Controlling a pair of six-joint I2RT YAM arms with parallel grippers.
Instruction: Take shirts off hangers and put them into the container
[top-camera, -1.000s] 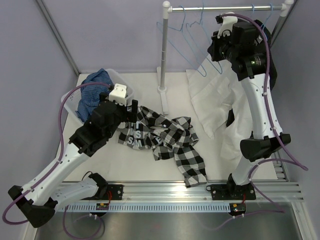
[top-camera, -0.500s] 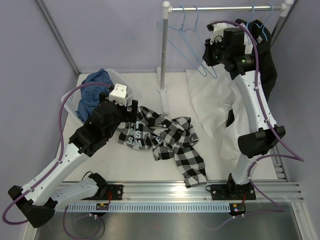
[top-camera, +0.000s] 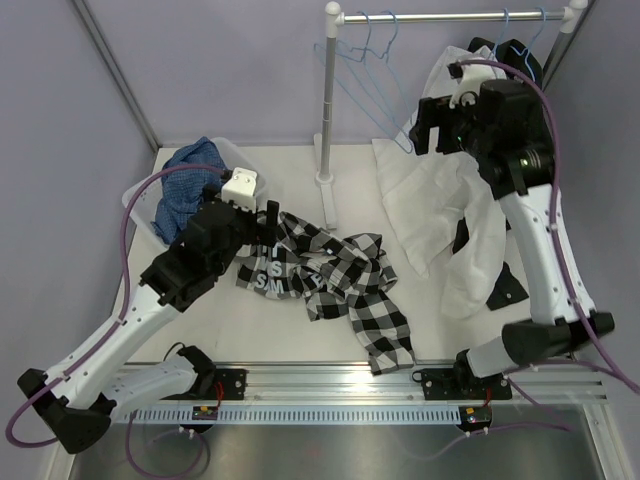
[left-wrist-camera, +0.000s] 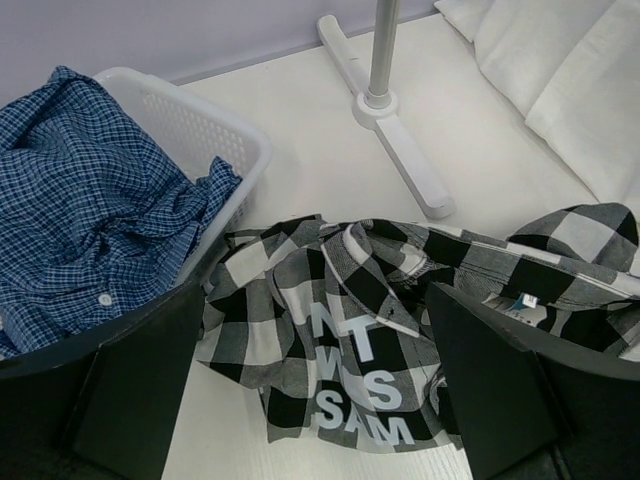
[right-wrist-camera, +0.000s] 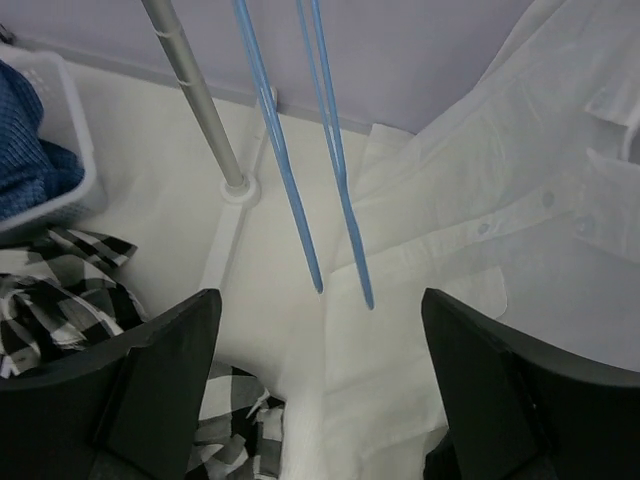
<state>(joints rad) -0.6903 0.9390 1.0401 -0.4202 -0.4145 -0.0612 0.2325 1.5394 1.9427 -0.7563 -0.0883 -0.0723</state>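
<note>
Right gripper (right-wrist-camera: 320, 305) spread wide, empty, beside two blue hangers (right-wrist-camera: 277, 140). Left gripper (left-wrist-camera: 315, 310) gapes, empty, over the checked shirt (left-wrist-camera: 290, 350). White shirt (right-wrist-camera: 470, 230) possibly hanging.

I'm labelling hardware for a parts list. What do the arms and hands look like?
The left arm and right arm have white links, bulky black joint housings and a purple cable looping alongside each. The left hand and right hand each carry two broad, flat black fingers, with a white block at the wrist.
</note>
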